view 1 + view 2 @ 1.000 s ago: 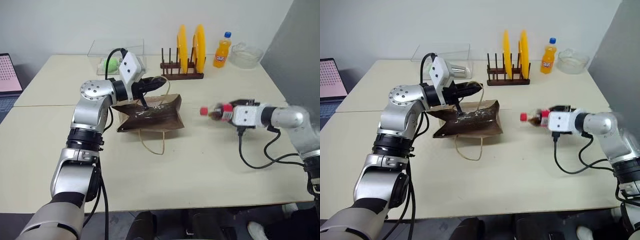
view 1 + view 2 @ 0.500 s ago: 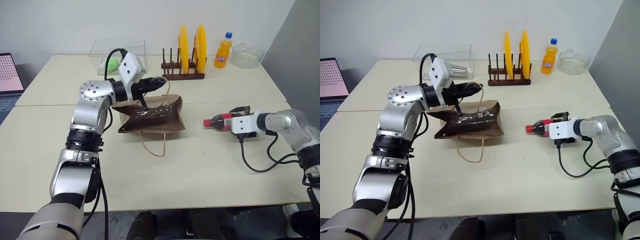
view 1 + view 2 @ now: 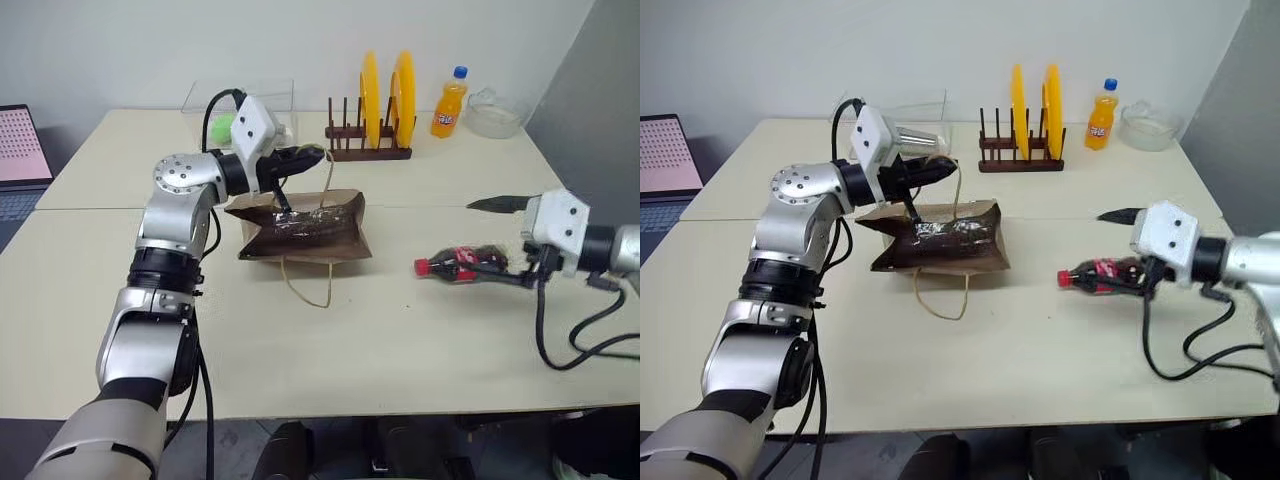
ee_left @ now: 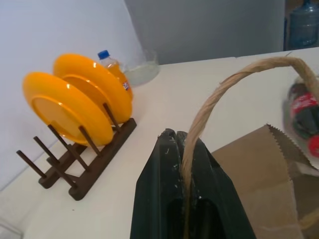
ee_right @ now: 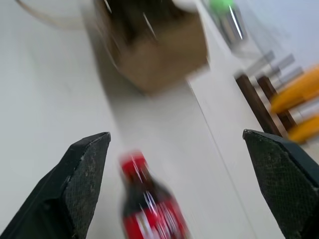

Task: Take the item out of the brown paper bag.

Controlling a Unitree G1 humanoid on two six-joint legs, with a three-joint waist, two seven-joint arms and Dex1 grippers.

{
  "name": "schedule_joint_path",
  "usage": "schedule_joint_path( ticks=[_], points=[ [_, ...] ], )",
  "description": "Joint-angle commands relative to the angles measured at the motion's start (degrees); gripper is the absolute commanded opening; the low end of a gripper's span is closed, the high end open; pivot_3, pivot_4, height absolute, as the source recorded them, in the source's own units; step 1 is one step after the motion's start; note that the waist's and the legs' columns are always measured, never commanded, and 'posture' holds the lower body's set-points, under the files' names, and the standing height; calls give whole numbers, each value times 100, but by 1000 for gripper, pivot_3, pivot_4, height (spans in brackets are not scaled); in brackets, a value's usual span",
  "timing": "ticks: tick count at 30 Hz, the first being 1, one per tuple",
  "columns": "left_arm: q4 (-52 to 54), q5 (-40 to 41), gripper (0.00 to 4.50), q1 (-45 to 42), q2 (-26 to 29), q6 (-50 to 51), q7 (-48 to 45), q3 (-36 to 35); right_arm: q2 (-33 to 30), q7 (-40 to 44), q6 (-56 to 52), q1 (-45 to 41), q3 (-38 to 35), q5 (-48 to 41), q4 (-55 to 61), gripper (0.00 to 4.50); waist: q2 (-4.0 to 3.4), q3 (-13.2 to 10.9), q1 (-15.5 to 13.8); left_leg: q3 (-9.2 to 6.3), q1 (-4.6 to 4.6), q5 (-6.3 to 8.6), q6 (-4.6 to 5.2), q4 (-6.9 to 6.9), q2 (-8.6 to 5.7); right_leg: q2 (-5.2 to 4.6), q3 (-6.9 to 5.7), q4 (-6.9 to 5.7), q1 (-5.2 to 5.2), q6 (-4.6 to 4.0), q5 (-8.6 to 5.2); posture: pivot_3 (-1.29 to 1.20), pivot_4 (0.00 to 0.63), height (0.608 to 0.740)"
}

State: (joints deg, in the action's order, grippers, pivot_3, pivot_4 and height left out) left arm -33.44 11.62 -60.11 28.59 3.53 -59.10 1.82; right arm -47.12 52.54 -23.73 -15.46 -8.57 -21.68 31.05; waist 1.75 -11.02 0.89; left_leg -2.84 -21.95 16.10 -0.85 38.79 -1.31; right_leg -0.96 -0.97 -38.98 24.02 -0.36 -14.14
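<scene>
The brown paper bag [image 3: 305,225] lies on its side at mid-table, mouth toward me. My left gripper [image 3: 318,155] is shut on the bag's upper loop handle [image 4: 219,94] and holds it up above the bag. The item [image 3: 465,265], a small dark bottle with a red cap and red label, lies on its side on the table to the right of the bag. Behind it and slightly above, my right gripper [image 3: 495,240] stands wide open, its fingers apart from the bottle [image 5: 149,219] with nothing between them.
A wooden plate rack [image 3: 368,152] with two yellow plates stands at the back. To its right are an orange soda bottle [image 3: 446,102] and a glass bowl [image 3: 493,110]. A clear box with a green ball [image 3: 222,125] sits back left. The bag's second handle [image 3: 310,285] lies on the table.
My right gripper has opened, let go of the bottle and drawn back and up to the right. The bottle now lies on the table. The left gripper still holds the handle.
</scene>
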Motion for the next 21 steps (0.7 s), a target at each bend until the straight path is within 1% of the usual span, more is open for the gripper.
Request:
schedule_joint_path(
  ticks=[1,4,6,10,15,19,21],
  points=[
    [-560,-141,198,-537,26,-451,116,-132,658,-1245,-535,354,331,144,1065,4495,-2,0,-22,2,-2,0,0,-1,-4,-2,4,-1,3,1,0,0,150,740],
    [-1042,-267,893,-780,40,-741,120,-91,977,-1708,-555,712,760,588,1311,4500,-1,0,-50,9,-3,0,0,3,-11,-7,9,3,3,5,2,0,150,740],
    [-1296,-343,1574,-908,67,-924,71,-62,1207,-2029,-452,883,1048,887,1332,4500,-1,0,-60,9,-3,0,0,3,-12,-8,9,4,3,6,2,0,150,740],
    [-1483,-435,2903,-995,178,-1138,-96,-62,1711,-2440,-375,643,1529,1228,1140,4500,-1,0,-42,9,-6,0,0,0,-9,-4,8,1,11,6,1,0,150,740],
    [-1158,-404,4476,-837,460,-1136,-250,-154,1891,-2406,-209,441,1650,1316,889,4500,0,0,-39,8,-6,0,1,0,-8,-2,7,1,10,6,1,0,150,740],
    [-513,-247,4476,-532,807,-874,-338,-276,1897,-2291,-15,353,1558,1274,672,4500,-1,0,-31,7,-7,1,2,-1,-8,-2,8,2,10,5,2,0,150,740],
    [164,-154,4476,-166,1051,-445,-116,-491,1887,-2258,131,319,1429,1252,554,4500,-1,0,-27,7,-6,1,2,-1,-8,-2,8,2,10,5,2,0,150,740]
  ],
)
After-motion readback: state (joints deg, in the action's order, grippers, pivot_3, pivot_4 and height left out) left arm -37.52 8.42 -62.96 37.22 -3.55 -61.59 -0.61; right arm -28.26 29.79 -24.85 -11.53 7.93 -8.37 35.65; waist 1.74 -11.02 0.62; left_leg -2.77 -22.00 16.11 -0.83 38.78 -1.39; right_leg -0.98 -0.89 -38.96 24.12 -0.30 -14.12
